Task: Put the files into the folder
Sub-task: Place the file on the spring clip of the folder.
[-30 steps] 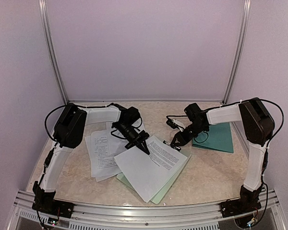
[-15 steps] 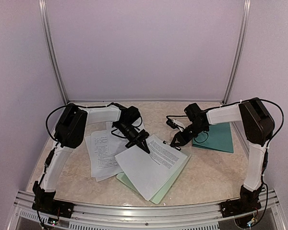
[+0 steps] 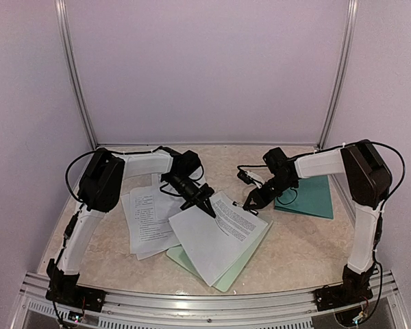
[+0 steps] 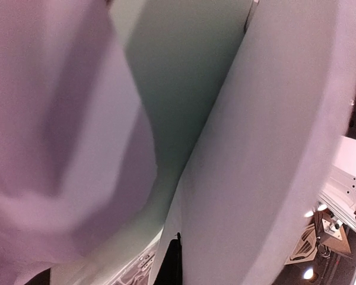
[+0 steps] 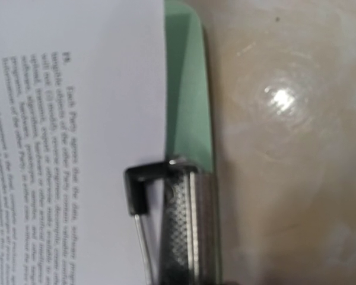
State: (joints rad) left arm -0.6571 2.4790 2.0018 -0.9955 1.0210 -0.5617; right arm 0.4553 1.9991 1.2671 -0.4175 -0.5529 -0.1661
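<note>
The files are white printed sheets. One sheet (image 3: 216, 243) is lifted at its far corner, and my left gripper (image 3: 207, 208) is shut on that corner. In the left wrist view this sheet (image 4: 273, 148) fills part of the frame, with one dark finger (image 4: 171, 267) at its lower edge. Another printed sheet (image 3: 241, 223) (image 5: 77, 119) lies beneath it on a pale mint clipboard (image 3: 229, 277). More sheets (image 3: 147, 219) lie to the left. My right gripper (image 3: 251, 203) is at the clipboard's metal clip (image 5: 187, 225) and grips it. The dark teal folder (image 3: 307, 195) lies closed, to the right of my right gripper.
The clipboard's green edge (image 5: 188, 119) meets the beige marbled table (image 5: 285, 148) on its right. A metal rail (image 3: 205, 301) runs along the near table edge, and pale walls enclose the back and both sides.
The sheet in my left gripper has shifted slightly to the right, with the gripper moving with it. The right arm has stayed on the clip.
</note>
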